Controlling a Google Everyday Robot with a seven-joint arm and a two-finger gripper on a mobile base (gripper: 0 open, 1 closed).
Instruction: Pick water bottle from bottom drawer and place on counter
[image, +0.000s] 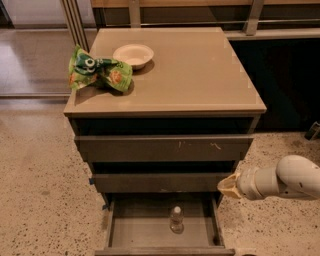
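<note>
The water bottle (176, 219), small and clear with a white cap, stands upright on the grey floor of the open bottom drawer (117, 235). The counter (200, 75) is the tan top of the dark cabinet. My gripper (227, 186) is at the tip of the white arm coming in from the right. It sits at the drawer's right side, above and to the right of the bottle, apart from it.
A green snack bag (97, 72) and a white bowl (133, 54) lie on the counter's back left. Two upper drawers (162, 147) stand slightly pulled out above the bottom one. Speckled floor surrounds the cabinet.
</note>
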